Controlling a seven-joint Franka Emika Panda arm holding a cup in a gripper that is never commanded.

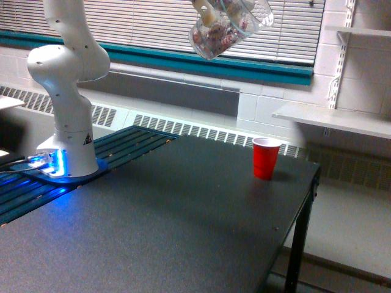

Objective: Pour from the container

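The container (pixel 227 27), a clear plastic cup with brownish, reddish and white pieces inside, hangs tilted at the top edge of the exterior view. Its base points down and to the left, its mouth up and to the right, and the pieces lie bunched toward the base. My gripper (pixel 206 7) shows only as a pale sliver at the top edge where it grips the container; the rest is cut off. An opaque red cup (pixel 266 157) stands upright on the dark table (pixel 183 220), far below the container and to its right.
The arm's white base (pixel 65 137) stands at the table's left, lit blue at its foot, beside a slatted blue panel (pixel 131 141). The table's edge (pixel 303 207) runs close behind the red cup. White wall shelves (pixel 342 119) stick out at the right.
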